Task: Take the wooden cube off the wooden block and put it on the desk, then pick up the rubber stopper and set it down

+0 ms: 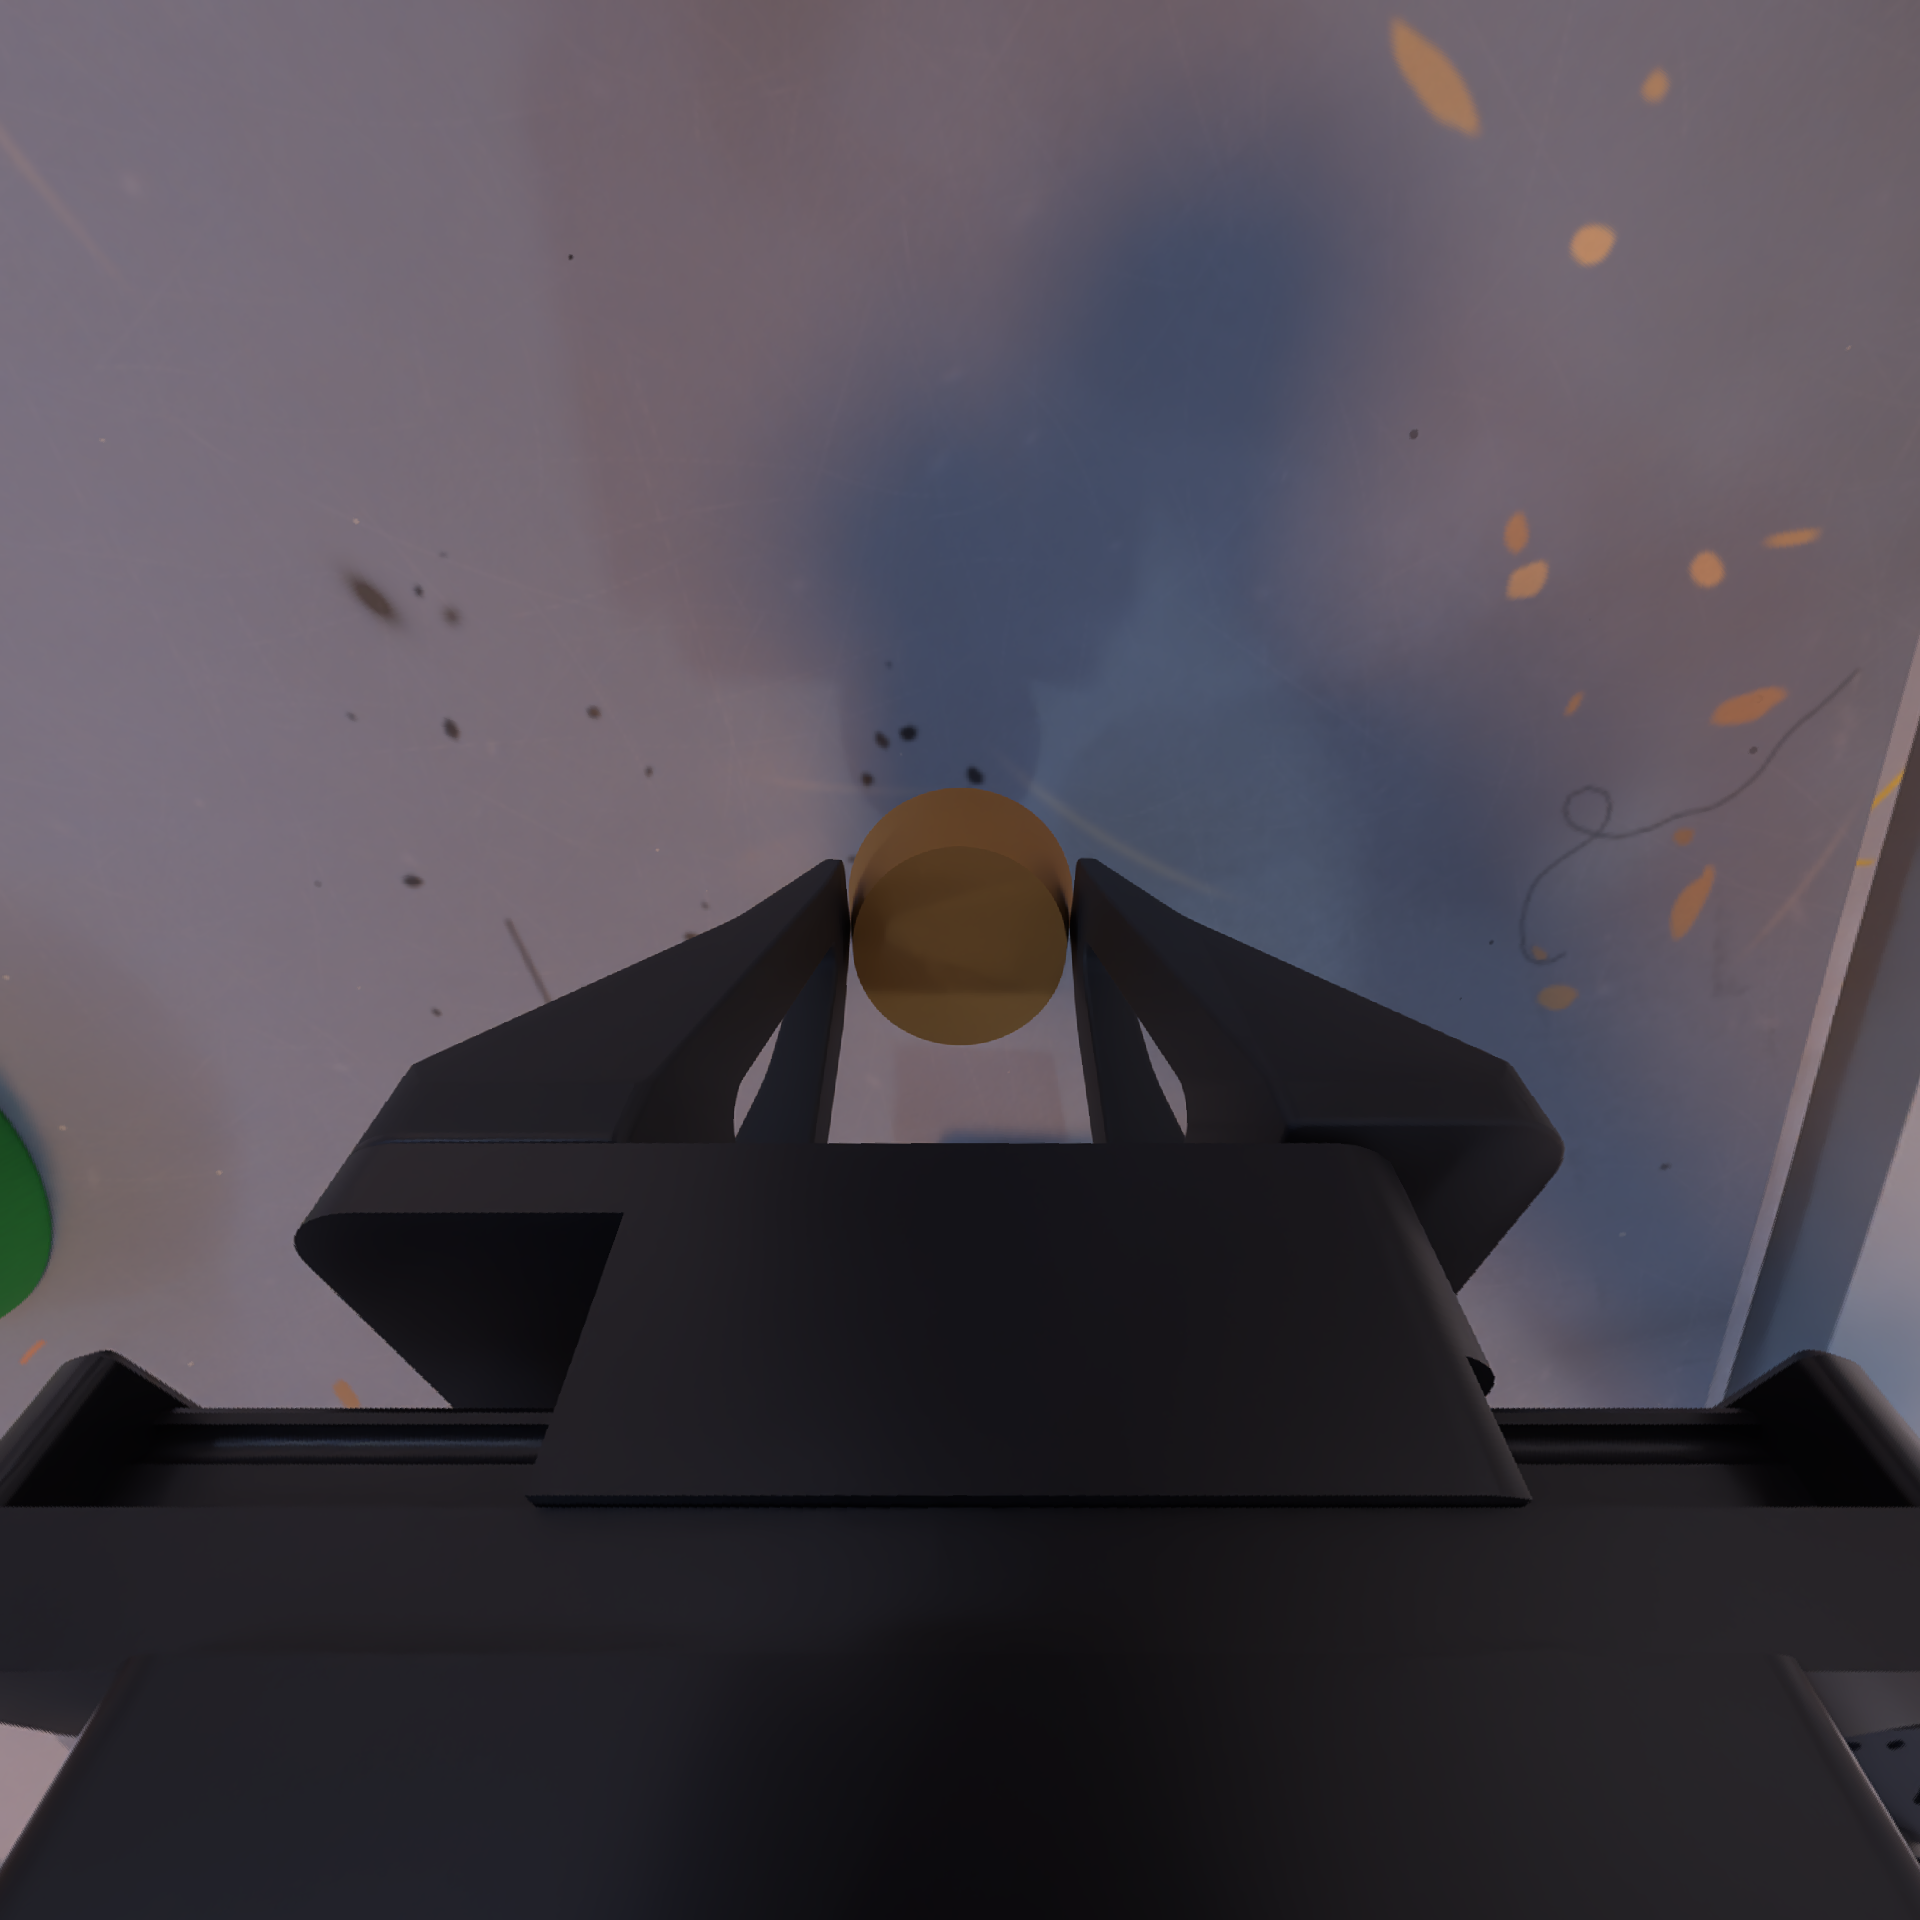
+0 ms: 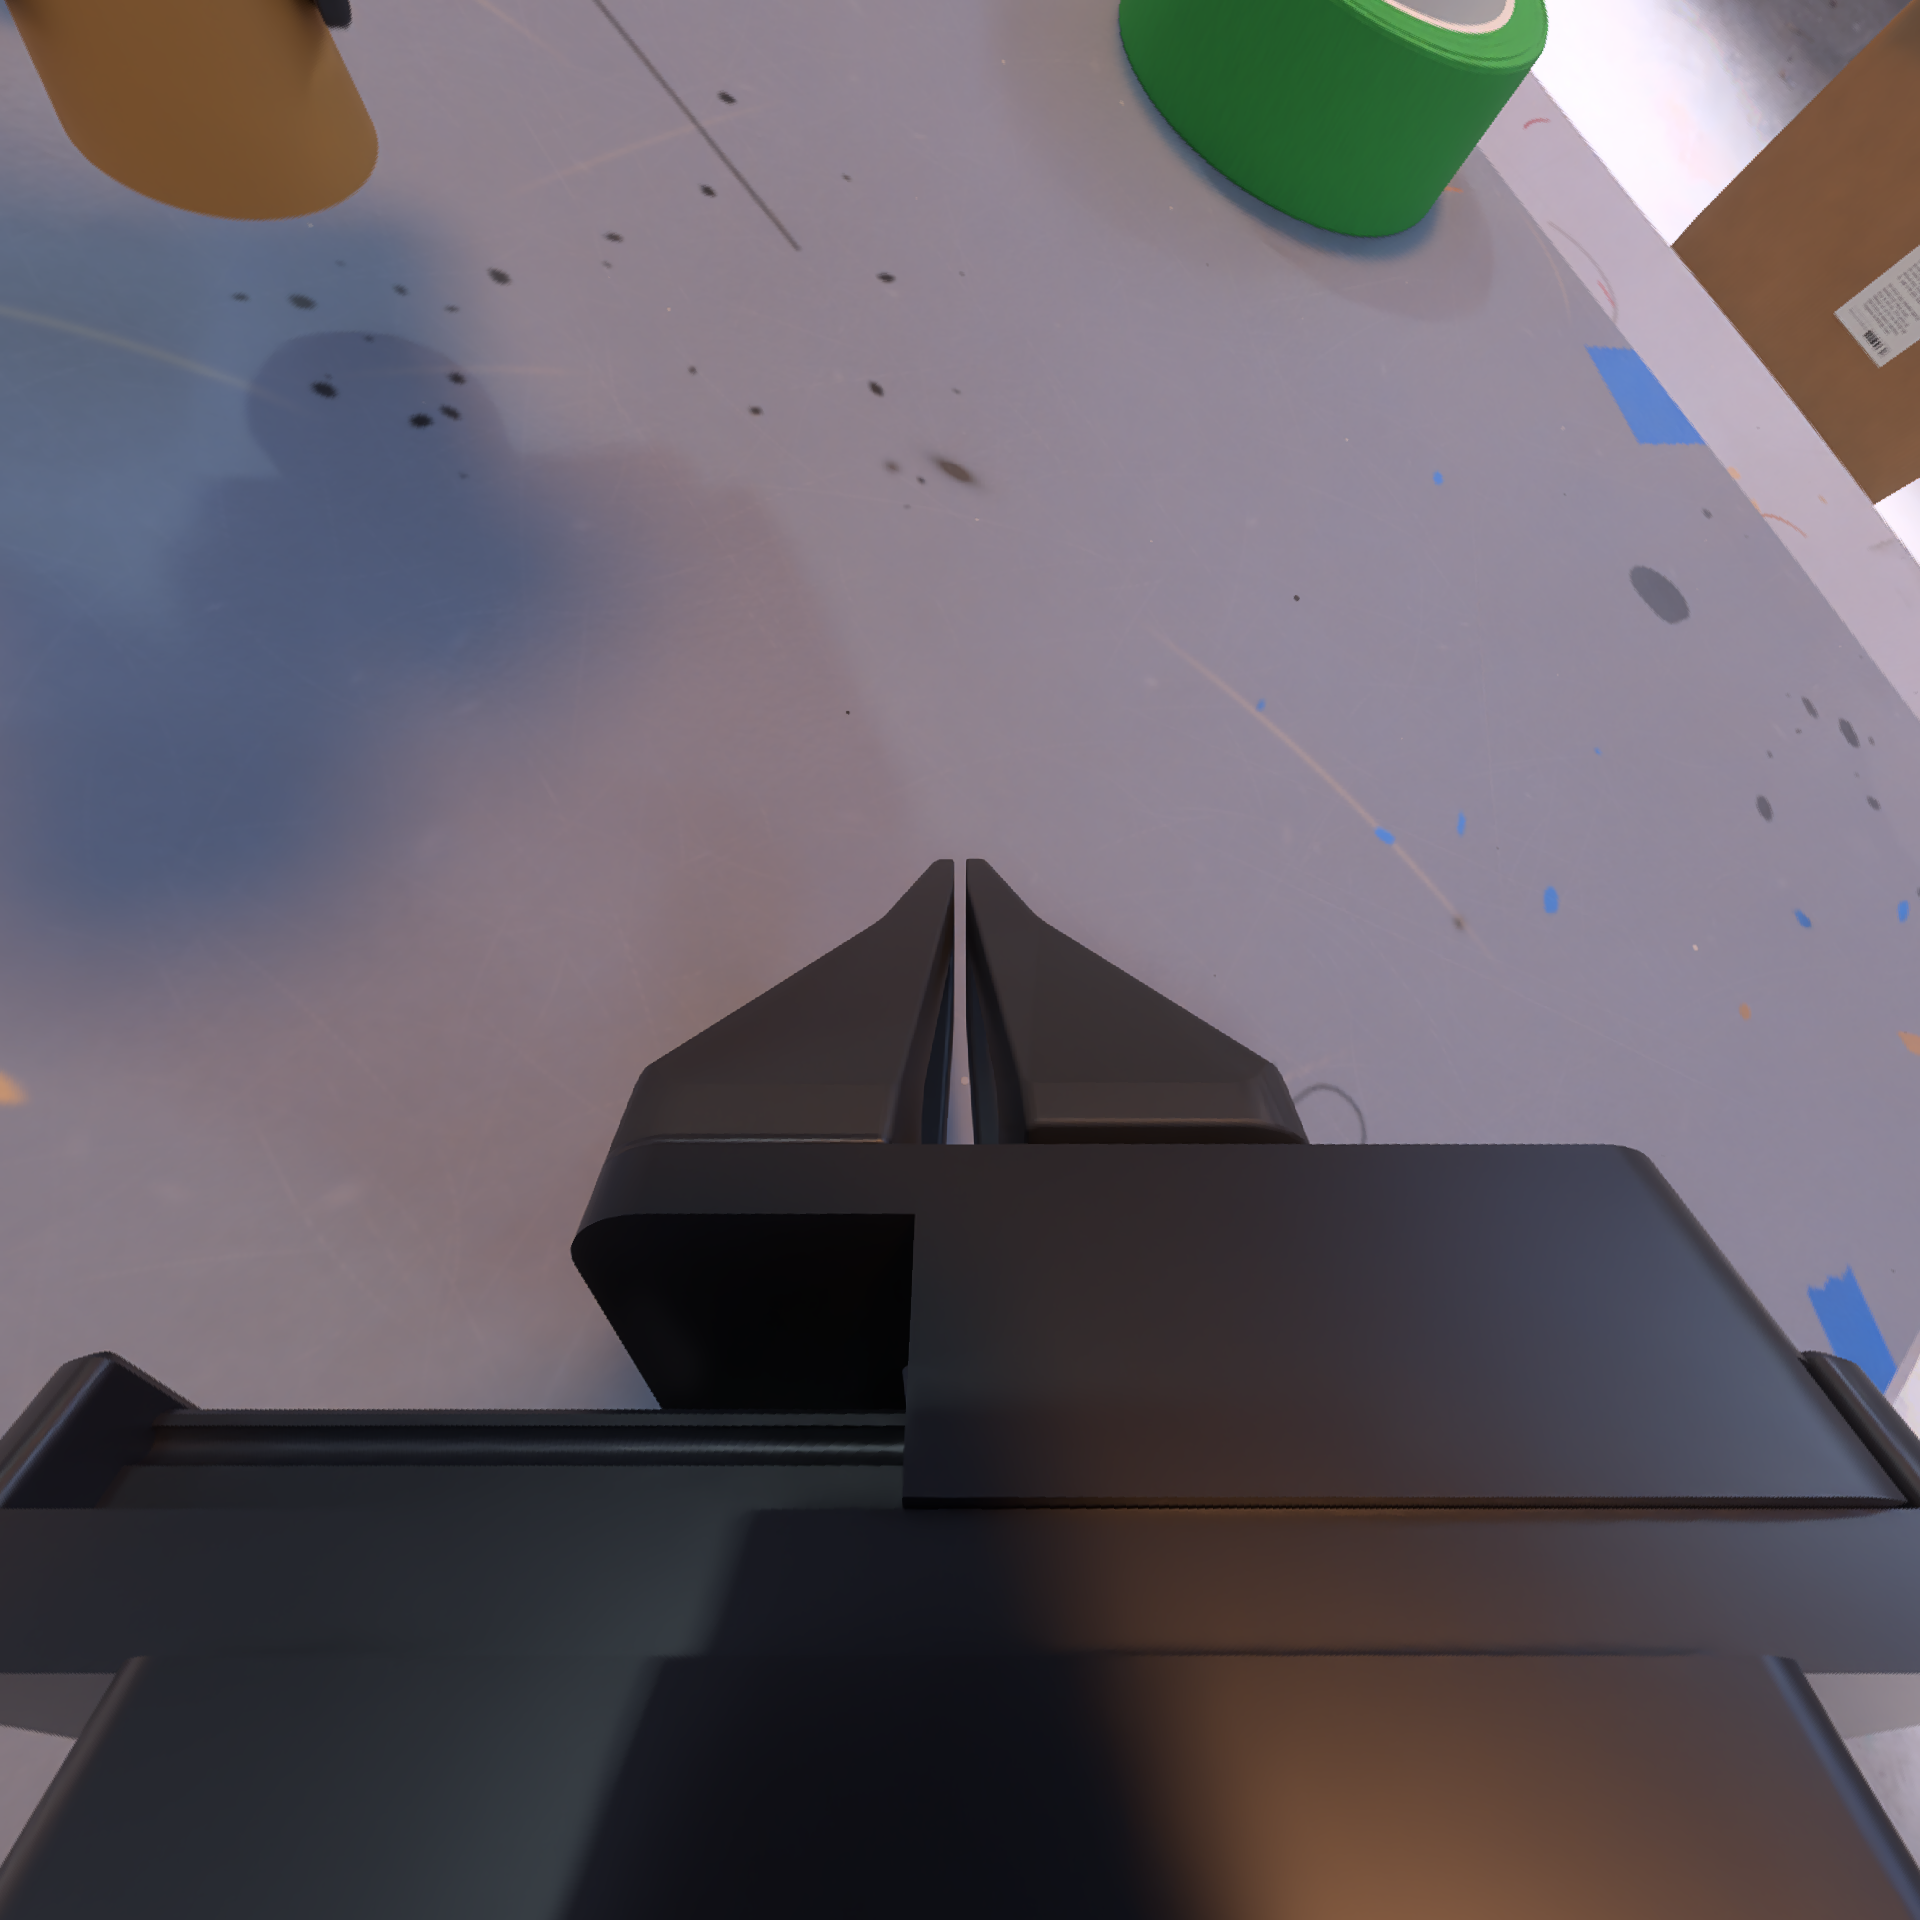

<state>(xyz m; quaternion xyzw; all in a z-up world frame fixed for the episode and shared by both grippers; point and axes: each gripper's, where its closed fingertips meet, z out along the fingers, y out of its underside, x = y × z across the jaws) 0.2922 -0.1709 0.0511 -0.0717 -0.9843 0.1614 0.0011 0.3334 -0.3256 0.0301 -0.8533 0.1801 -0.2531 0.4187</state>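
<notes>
My left gripper (image 1: 958,883) is shut on the rubber stopper (image 1: 958,971), a brown-orange round plug, gripped by its sides between both fingers. The stopper hangs above the grey, speckled desk (image 1: 623,416). It also shows in the right wrist view (image 2: 208,114) at the top left, off the surface, with its shadow on the desk below it. My right gripper (image 2: 959,868) is shut and empty, over bare desk (image 2: 1143,623). No wooden cube or wooden block shows in either view.
A green tape roll (image 2: 1330,104) stands near the desk's far right edge; a sliver of it shows at the left of the left wrist view (image 1: 16,1216). A cardboard box (image 2: 1808,281) lies beyond the desk edge. The desk edge (image 1: 1797,1039) runs along the right.
</notes>
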